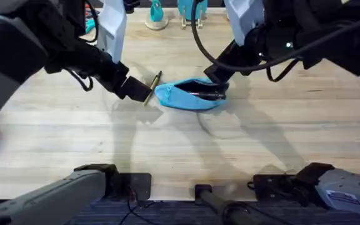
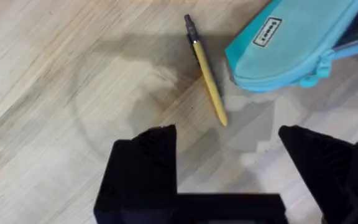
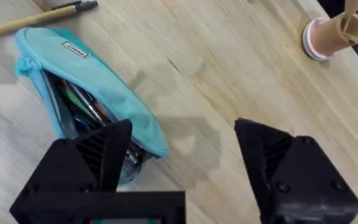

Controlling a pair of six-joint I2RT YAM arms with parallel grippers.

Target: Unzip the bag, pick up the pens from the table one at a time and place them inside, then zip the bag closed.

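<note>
Near the centre of the overhead frame, the light blue bag (image 1: 189, 95) lies on the desk (image 1: 180, 144) with its zip open, pens visible inside it in the right wrist view. Just left of the bag, the yellow pen (image 1: 152, 86) lies tilted on the wood, close beside the bag's end. Left claw (image 1: 139, 91) hovers over the pen, fingers apart. Right claw (image 1: 217, 78) sits at the bag's right end, fingers apart and empty.

Pen (image 1: 153, 87) lies on table (image 1: 74, 137), left of bag (image 1: 189, 95).
</note>
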